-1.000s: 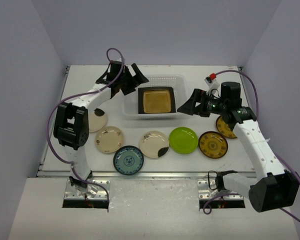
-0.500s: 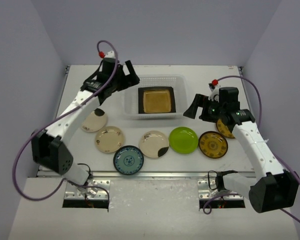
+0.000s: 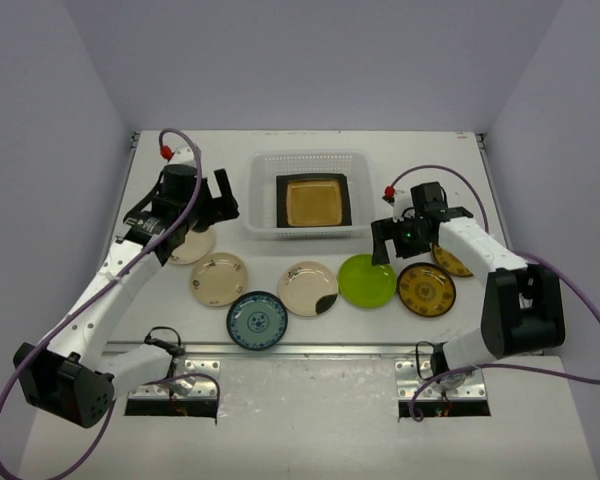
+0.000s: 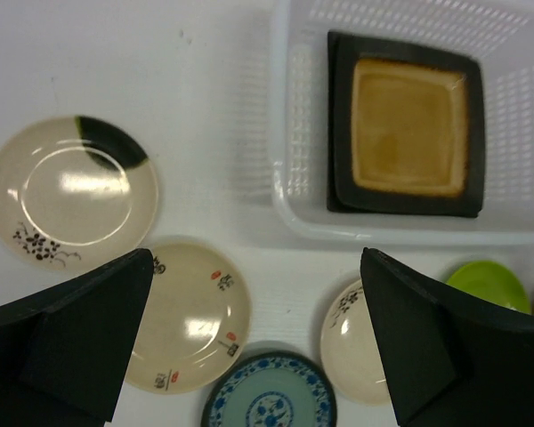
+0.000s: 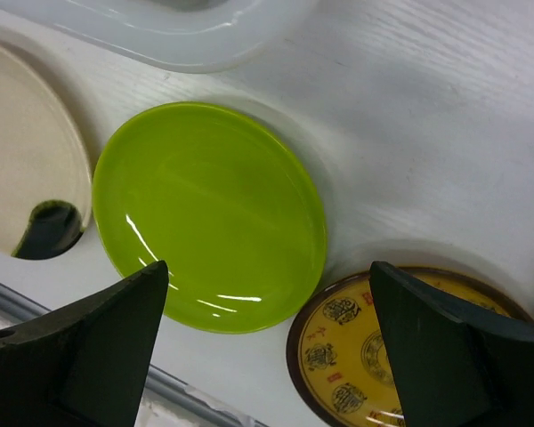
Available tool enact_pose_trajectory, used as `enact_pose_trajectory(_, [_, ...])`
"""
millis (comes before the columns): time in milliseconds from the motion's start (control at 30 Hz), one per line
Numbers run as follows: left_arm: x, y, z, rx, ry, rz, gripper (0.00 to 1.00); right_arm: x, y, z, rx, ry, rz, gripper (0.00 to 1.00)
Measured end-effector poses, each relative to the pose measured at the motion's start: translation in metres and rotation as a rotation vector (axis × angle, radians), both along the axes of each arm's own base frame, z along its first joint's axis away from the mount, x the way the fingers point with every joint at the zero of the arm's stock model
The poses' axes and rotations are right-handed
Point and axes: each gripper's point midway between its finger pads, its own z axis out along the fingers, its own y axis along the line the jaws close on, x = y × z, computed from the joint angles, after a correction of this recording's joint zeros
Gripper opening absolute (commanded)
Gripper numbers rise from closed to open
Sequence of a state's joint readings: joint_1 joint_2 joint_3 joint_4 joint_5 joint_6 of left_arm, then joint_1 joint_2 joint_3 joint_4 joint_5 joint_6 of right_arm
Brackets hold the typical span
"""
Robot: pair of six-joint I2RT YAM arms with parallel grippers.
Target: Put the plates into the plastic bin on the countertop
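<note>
The plastic bin holds two stacked square dark-rimmed plates, the top one with an amber centre. On the countertop in front of it lie round plates: a cream one with a dark patch, a plain cream one, blue-white, another cream one, lime green and brown-yellow. My left gripper hangs open and empty above the cream plates, left of the bin. My right gripper is open and empty just over the lime green plate.
A second brown-yellow plate lies partly under the right arm. The metal rail runs along the near edge, close to the front row of plates. Grey walls close in the left, right and back sides.
The left arm pulled back from the bin's left side toward the near left. The right arm swung in and down from beside the bin to over the lime green plate.
</note>
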State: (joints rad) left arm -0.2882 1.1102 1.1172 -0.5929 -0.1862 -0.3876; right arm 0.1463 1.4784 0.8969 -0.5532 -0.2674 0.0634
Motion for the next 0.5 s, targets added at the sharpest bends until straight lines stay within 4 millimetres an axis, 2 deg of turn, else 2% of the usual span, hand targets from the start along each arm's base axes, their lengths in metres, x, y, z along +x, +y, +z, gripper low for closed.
enact_pose_trajectory(133, [-0.020, 0.004, -0.049, 0.046, 0.098, -0.033, 1.00, 0.007, 0.007, -0.004, 0.023, -0.045, 0.097, 0.89])
enact_pose_trajectory(200, [-0.030, 0.006, -0.068, 0.061, 0.139, -0.047, 1.00, 0.012, 0.007, -0.012, 0.016, -0.045, 0.125, 0.83])
enact_pose_trajectory(267, [-0.033, 0.006, -0.076, 0.069, 0.155, -0.054, 1.00, 0.014, 0.005, -0.022, -0.002, -0.029, 0.143, 0.73])
enact_pose_trajectory(333, [-0.032, 0.007, -0.078, 0.073, 0.146, -0.058, 1.00, 0.014, 0.003, -0.031, -0.016, -0.007, 0.161, 0.68])
enact_pose_trajectory(400, [-0.033, 0.008, -0.079, 0.077, 0.125, -0.059, 1.00, 0.014, 0.003, -0.040, -0.020, 0.012, 0.173, 0.59])
enact_pose_trajectory(500, [-0.036, 0.013, -0.083, 0.095, 0.122, -0.044, 1.00, 0.011, 0.002, -0.050, -0.028, 0.036, 0.192, 0.54])
